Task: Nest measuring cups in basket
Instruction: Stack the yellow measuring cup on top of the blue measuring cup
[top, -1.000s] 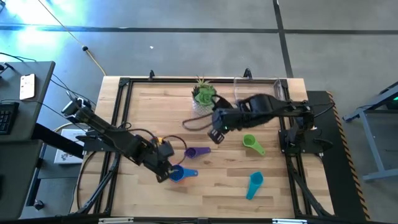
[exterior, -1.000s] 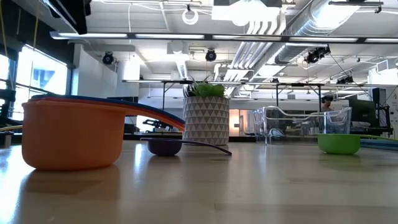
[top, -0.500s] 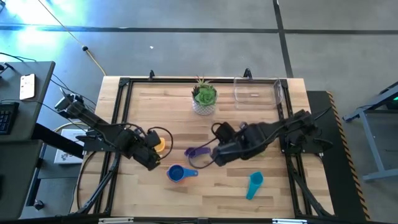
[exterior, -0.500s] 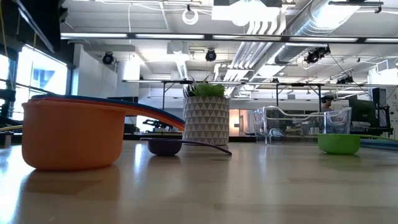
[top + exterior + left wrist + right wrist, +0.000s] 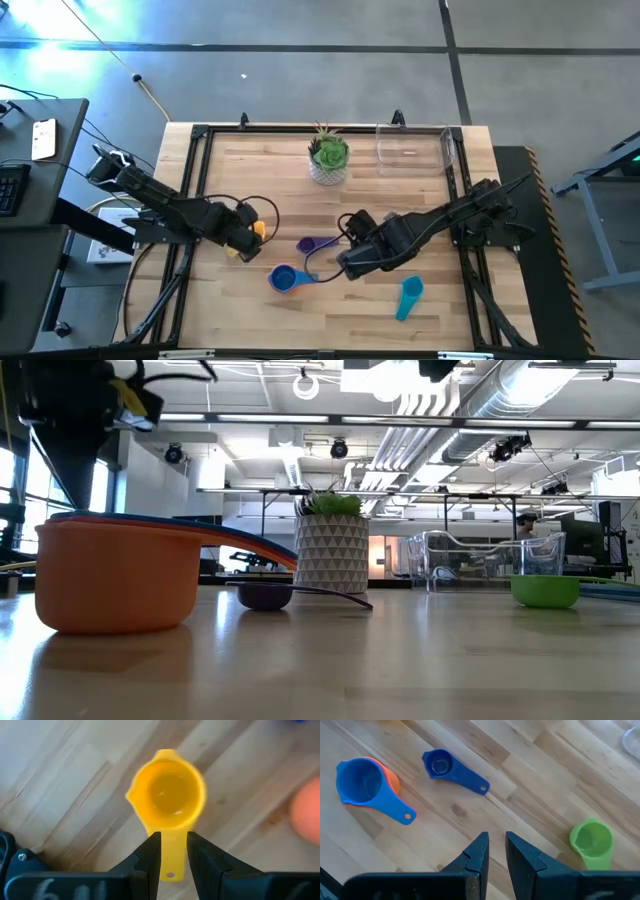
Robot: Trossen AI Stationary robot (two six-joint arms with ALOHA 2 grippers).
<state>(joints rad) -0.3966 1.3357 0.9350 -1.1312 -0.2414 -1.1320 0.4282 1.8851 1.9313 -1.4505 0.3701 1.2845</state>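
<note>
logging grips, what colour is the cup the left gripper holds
None yet: the small yellow plastic measuring cup is still on the table, clearest in the left wrist view.

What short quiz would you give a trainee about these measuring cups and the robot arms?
1. True or false: the clear plastic rectangular basket already holds a cup.
2. Which small plastic measuring cup is the left gripper above? A. the teal cup B. the yellow cup C. the green cup
3. Fill in: the large blue plastic cup sits nested inside the ___ cup.
Key: 1 false; 2 B; 3 orange, the orange cup.
</note>
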